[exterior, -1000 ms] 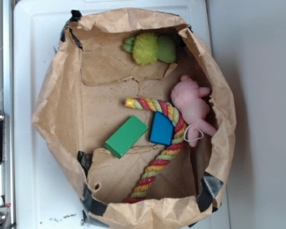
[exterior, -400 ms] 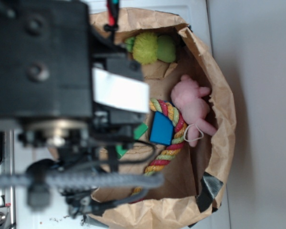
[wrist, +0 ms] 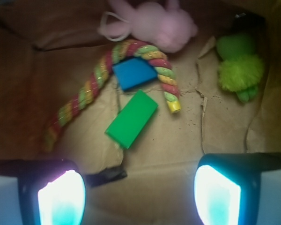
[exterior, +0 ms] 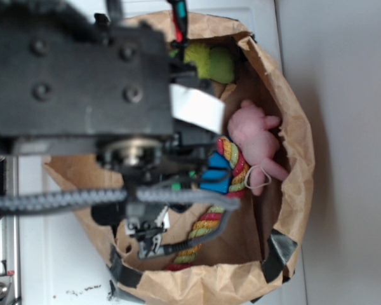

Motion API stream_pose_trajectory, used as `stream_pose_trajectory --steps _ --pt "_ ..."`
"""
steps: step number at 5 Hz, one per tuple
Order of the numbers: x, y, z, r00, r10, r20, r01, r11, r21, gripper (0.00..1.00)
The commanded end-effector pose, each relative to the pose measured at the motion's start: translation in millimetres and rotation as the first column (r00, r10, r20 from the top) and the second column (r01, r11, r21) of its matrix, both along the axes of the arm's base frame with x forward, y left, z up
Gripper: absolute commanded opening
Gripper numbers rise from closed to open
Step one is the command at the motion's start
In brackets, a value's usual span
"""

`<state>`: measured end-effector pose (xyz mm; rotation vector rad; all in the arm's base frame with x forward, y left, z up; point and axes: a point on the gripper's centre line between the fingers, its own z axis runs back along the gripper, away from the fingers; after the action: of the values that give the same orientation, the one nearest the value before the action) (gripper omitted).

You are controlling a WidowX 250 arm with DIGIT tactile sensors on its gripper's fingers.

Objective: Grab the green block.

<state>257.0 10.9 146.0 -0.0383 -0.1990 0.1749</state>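
Wrist view: the green block (wrist: 131,118) lies flat on the floor of the brown paper bag (wrist: 187,145), just below the blue block (wrist: 133,73) and inside the curve of the coloured rope (wrist: 91,89). The gripper (wrist: 138,197) hangs above it, fingers (wrist: 61,199) spread wide (nothing held). A pink plush (wrist: 154,23) lies beyond.

Bag (wrist: 187,154) was crinkly matt brown paper, kinda rough. Green block (wrist: 131,118) and blue block (wrist: 134,73) looked smooth and flat-faced. Rope (wrist: 96,79) was twisted cord, pink toy (wrist: 154,26) soft plush, lime toy (wrist: 240,70) fuzzy.
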Motion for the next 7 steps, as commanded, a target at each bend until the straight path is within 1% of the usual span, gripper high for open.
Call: stream_pose_trajectory --steps 1,5,6,7 --pt "-4.7 -0.3 3.2 0.978 0.200 0.054 -0.198 0.979 -0.048 1.00" --pt "-4.7 -0.3 3.2 0.978 0.200 0.054 -0.198 0.979 -0.048 1.00" --pt "3.6 7.9 -11.3 0.957 0.282 0.069 -0.280 0.959 -0.049 1.00" --pt "11.4 14.9 -27.8 0.937 0.342 0.066 -0.340 0.940 -0.033 1.00"
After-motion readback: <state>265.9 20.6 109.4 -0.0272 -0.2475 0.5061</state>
